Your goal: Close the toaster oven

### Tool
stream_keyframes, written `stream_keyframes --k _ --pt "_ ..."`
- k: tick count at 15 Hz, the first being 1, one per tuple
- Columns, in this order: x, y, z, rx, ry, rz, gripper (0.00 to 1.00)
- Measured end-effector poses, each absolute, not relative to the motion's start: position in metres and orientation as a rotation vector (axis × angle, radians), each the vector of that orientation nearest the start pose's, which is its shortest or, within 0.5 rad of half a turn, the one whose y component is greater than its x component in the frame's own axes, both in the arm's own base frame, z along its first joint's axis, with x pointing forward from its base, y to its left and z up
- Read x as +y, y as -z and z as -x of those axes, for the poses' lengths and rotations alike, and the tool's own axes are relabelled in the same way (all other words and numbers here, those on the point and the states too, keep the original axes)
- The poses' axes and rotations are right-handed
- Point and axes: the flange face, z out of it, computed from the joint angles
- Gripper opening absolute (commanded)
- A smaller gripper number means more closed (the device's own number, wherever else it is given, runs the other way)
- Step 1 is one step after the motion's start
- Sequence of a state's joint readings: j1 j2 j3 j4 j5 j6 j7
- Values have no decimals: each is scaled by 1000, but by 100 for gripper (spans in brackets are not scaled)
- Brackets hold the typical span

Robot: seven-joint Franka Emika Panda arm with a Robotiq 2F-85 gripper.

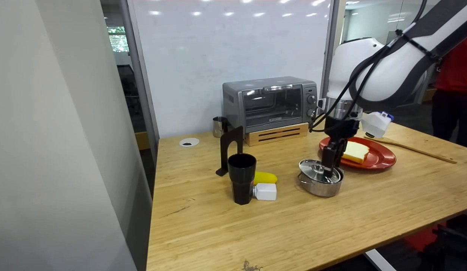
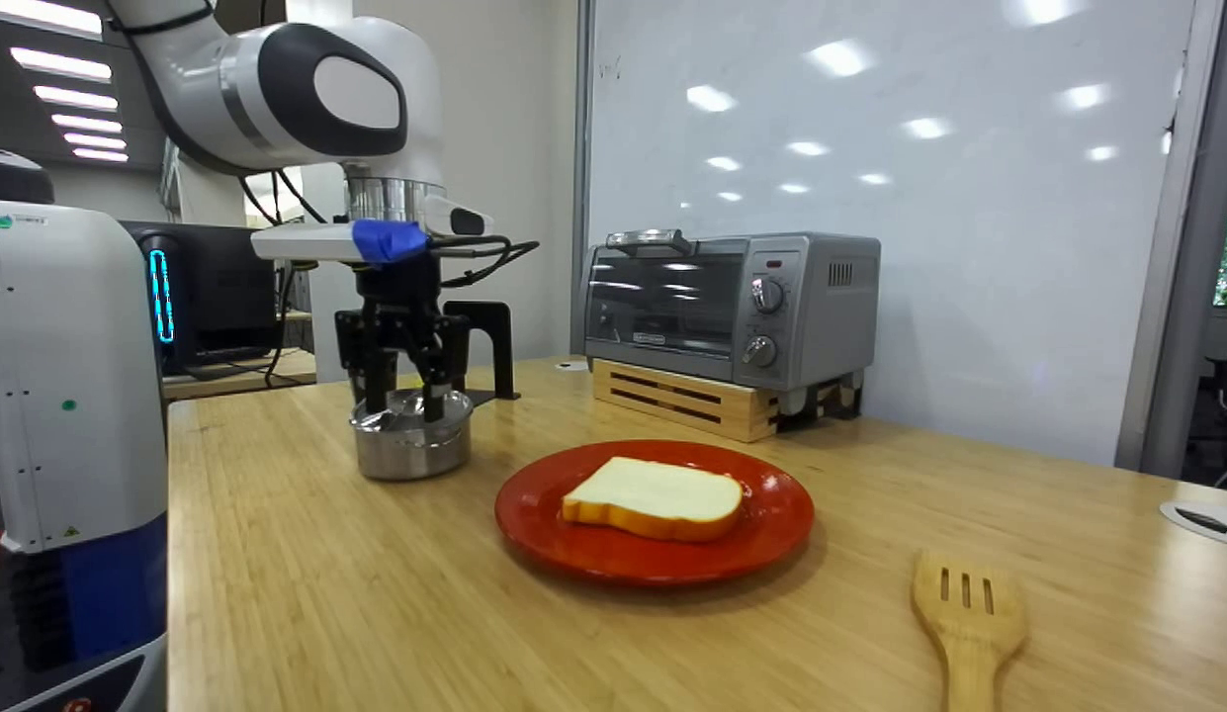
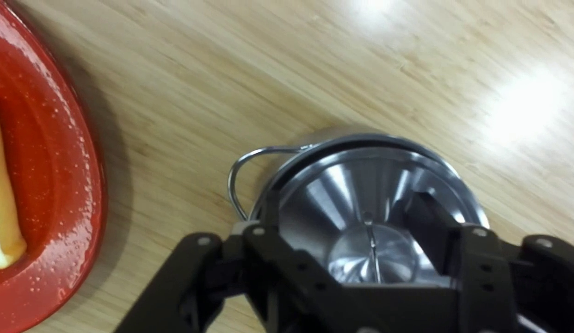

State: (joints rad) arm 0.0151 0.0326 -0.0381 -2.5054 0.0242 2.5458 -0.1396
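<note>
In front of the whiteboard, the toaster oven stands beyond the silver pot, well apart from the gripper, which hangs at that pot's lid with fingers spread.

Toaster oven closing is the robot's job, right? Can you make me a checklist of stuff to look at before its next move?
1. Toaster oven door shut: ok, it looks shut in both exterior views.
2. Tool at the oven handle: not ok, it is down at the metal pot.
3. Tool open: ok, its jaws stand apart.
4. Lid flat on the pot: cannot tell; it looks tilted in an exterior view, but the tool covers part.
5. Bread slice on the red plate: ok.
6. Black cup upright: ok.
</note>
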Motion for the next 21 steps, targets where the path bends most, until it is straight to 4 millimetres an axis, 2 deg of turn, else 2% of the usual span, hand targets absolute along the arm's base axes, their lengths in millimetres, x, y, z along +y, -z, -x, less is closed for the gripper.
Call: stream_keyframes --k 4,8,14,21 --pt "-7 -270 -464 -158 7 3129 100" --pt "1 -287 -461 -172 9 3123 100" --pt "14 -335 -441 -133 -87 3065 100" --pt "14 -388 -426 -38 -20 3071 100"
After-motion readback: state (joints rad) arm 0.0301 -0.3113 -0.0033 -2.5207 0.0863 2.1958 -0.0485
